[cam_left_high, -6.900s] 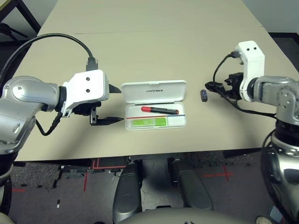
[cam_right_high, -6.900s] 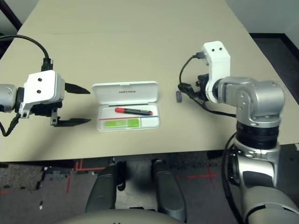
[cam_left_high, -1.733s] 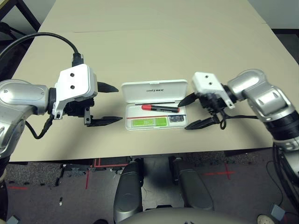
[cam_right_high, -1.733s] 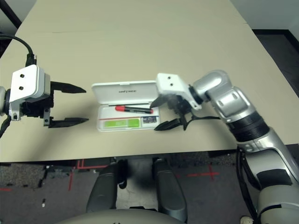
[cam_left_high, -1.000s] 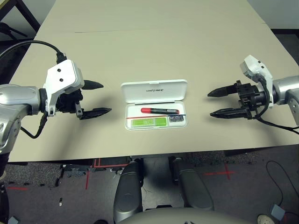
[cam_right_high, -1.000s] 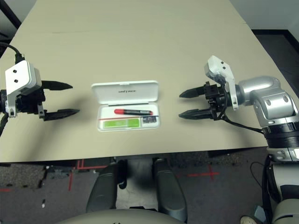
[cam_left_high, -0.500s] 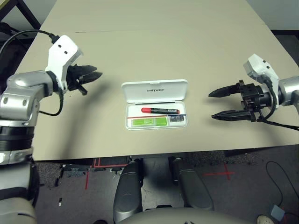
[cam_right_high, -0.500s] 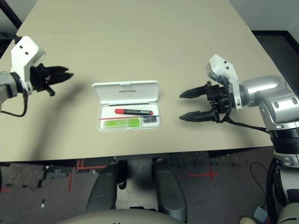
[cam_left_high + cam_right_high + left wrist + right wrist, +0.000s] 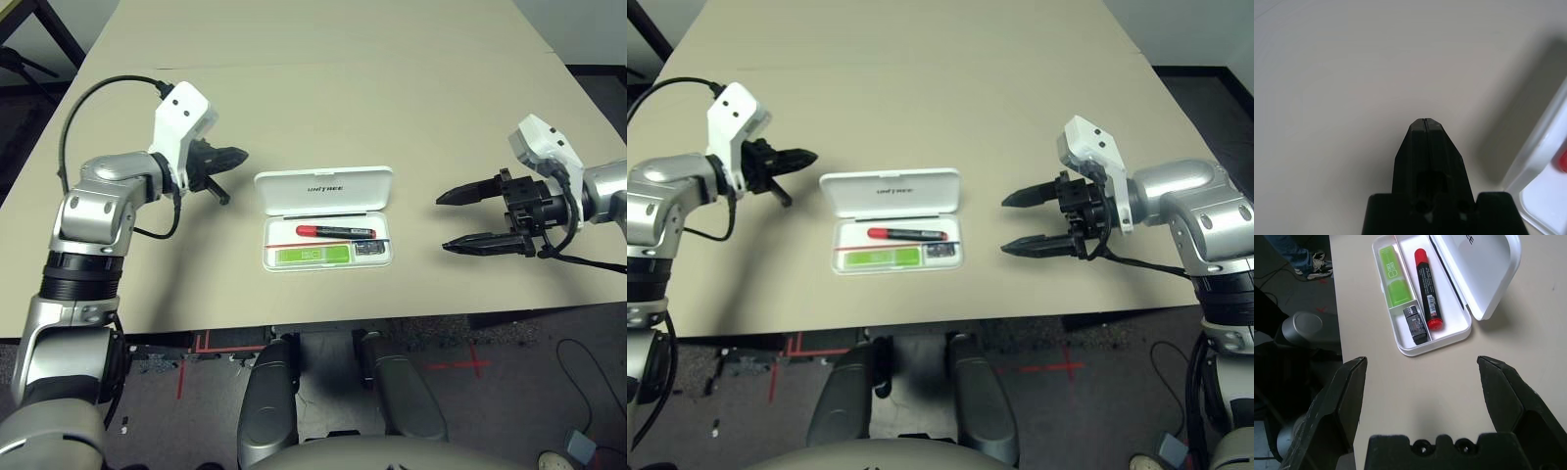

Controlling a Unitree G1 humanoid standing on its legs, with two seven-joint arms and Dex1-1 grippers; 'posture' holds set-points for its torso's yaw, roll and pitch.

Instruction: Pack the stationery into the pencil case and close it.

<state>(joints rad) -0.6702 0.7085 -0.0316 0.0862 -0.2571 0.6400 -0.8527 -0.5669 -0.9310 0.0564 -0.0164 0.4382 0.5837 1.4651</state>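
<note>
We see the open pencil case [image 9: 326, 217] just right of our clenched left gripper [image 9: 238, 155]; right gripper [image 9: 453, 221] spread wide, empty, well right of it.

even, bright overhead light; soft shadows on the table [image 9: 323, 108]; left wrist view blurred.

pencil case [image 9: 890, 217]: open on tabletop [image 9: 921, 88], lid up | inside: black marker [image 9: 907, 235], lime-green stick [image 9: 882, 258], dark lump [image 9: 940, 252] | left gripper [image 9: 808, 156]: jaws closed, beside lid | right gripper [image 9: 1011, 223]: jaws spread, well apart from case
</note>
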